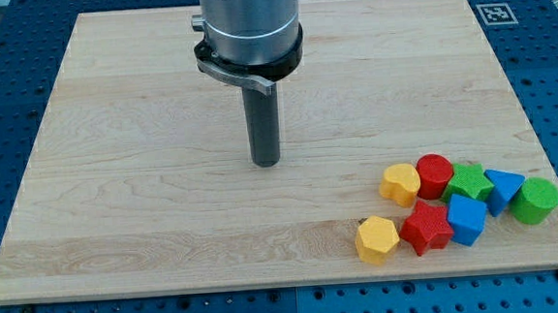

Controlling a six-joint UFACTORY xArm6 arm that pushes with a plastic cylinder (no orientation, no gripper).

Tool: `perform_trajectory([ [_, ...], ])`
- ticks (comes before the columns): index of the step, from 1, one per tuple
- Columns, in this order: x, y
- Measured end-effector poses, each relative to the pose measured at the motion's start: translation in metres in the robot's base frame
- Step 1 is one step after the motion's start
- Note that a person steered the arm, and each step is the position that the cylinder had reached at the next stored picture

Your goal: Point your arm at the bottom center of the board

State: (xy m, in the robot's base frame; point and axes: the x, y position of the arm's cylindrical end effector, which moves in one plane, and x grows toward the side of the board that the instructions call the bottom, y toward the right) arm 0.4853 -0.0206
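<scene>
- Near the middle of the board [142, 136], slightly toward the view's top, the tip [266, 163] is seen resting at the lower end of a straight dark rod [262, 123] that hangs from a grey cylindrical mount [248, 22].
- No gripper is fitted, so nothing is grasped, released or clenched; the rod is simply bare, and no block is touched by it.
- In the single camera view, the blocks are gathered in one cluster at the view's bottom right, well apart from the tip.
- A yellow block [399, 183] and a red cylinder [434, 175] are placed at the cluster's upper left, with a green block [469, 181] just beside them.
- A blue triangular block [503, 188] and a green cylinder [535, 200] are found at the cluster's right end, near the board's right edge.
- A second yellow block [376, 239], a red star-like block [426, 228] and a blue block [466, 220] are lined along the cluster's lower row.
- The target, the bottom centre of the board, is judged to lie almost straight toward the view's bottom from the tip, barely to its right.
- The bare wood between the tip and that edge is free of blocks, so a straight slide downward is judged enough.
- The nearest block to that path is the lower yellow one, off to the right; contact with it is judged unlikely if the line is kept straight.
</scene>
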Motion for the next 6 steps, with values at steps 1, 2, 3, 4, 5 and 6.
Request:
perform_trajectory([
  [1,0.000,0.000],
  [2,0.073,-0.001],
  [3,0.126,-0.006],
  [4,0.126,-0.006],
  [5,0.133,-0.006],
  [6,0.133,-0.006],
])
